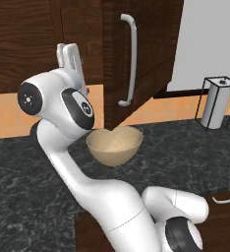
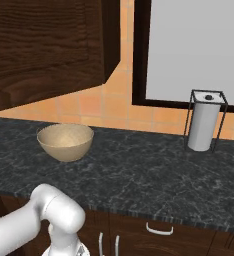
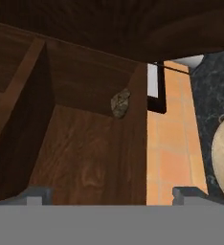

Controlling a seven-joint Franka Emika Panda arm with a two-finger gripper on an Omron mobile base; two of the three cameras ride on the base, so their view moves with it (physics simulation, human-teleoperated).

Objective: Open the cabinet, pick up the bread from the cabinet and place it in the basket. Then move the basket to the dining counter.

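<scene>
- Pincer [image 3: 112, 195] spread, empty, aimed into open cabinet [image 3: 85, 143]; tips low at either side of hand view.
- Bread [image 3: 120, 104] on shelf, deep inside near right wall, well ahead of tips.
- Advised: centre on bread, advance straight, clear of wall and door [image 1: 151, 44].
- Basket [image 1: 114, 144] on black table [image 1: 186, 152] below door, ready for drop.

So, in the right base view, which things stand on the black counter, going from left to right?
basket → paper towel roll in its black wire holder
</scene>
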